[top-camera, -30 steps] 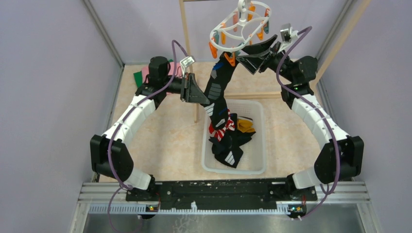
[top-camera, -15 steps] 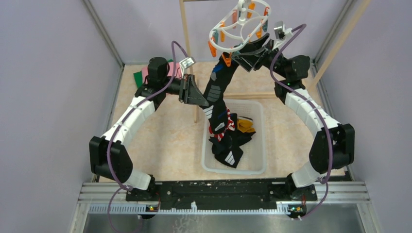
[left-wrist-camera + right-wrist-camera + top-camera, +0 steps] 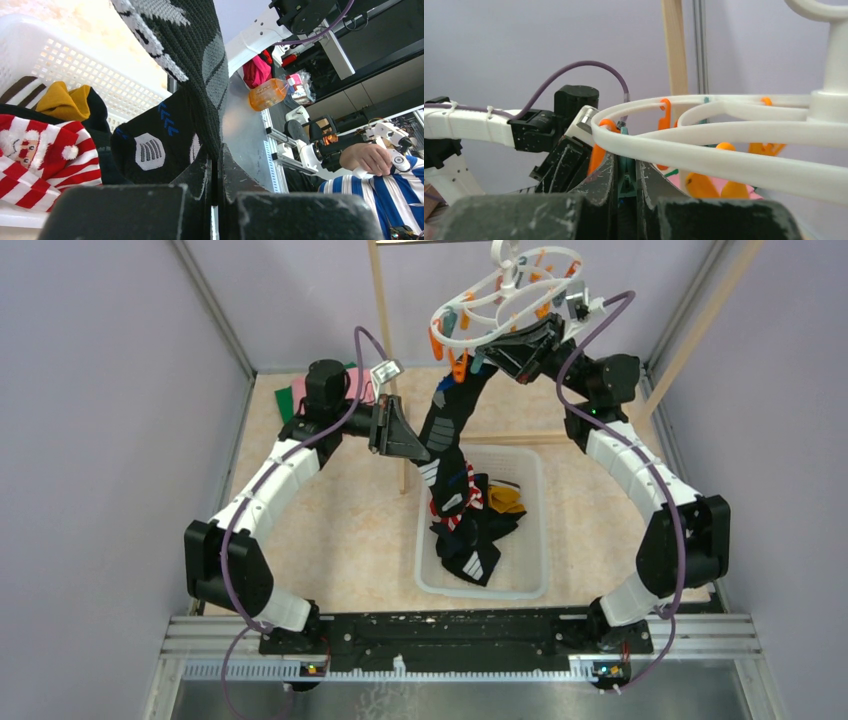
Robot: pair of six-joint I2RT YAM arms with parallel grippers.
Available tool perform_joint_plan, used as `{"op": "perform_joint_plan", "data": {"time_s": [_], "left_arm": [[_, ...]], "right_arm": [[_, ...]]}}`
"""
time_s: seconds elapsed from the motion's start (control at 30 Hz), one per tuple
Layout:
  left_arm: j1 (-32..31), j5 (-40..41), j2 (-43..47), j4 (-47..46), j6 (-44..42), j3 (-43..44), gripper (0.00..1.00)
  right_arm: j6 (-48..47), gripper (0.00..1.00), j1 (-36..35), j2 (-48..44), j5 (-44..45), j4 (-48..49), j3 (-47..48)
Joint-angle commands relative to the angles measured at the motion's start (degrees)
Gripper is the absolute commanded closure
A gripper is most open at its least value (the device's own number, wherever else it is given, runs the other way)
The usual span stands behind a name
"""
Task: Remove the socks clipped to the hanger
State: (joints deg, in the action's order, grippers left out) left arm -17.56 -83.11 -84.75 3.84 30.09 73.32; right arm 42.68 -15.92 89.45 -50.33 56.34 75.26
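Risk: left gripper clamped on sock, right gripper pinching teal peg; if peg slips shut, pulling tilts hanger, snagging sock.

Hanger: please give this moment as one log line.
left gripper shut on black sock | right gripper shut on teal peg | sock on hanger

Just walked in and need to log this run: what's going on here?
Two robot arms are unclipping socks from a white ring hanger. The left hand is shut on a black sock hanging from the hanger. The right hand pinches a teal peg at the rim, apparently the one holding it. The sock looks still clipped. Below, a white mesh basket already holds others, including a Santa sock and a mustard sock.
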Motion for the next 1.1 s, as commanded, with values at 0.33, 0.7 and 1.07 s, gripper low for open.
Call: {"op": "perform_joint_plan", "data": {"time_s": [0.33, 0.7, 1.07], "left_arm": [[-1.16, 3.94, 0.23, 12.29, -17.87, 1.34, 1.0], [-11.03, 18.97, -3.8, 29.28, -39.43, 1.63, 1.0], [-22.86, 40.61, -6.14, 33.74, -56.38, 4.35, 0.76]], "right_arm": [[-7.82, 0.97, -0.42, -3.67, 1.9, -12.6, 2.97], [-12.73, 0.82, -0.42, -5.33, 5.19, -24.49, 4.77], [-20.8, 0.01, -0.42, -16.95, 18.29, -47.88, -2.24]]}}
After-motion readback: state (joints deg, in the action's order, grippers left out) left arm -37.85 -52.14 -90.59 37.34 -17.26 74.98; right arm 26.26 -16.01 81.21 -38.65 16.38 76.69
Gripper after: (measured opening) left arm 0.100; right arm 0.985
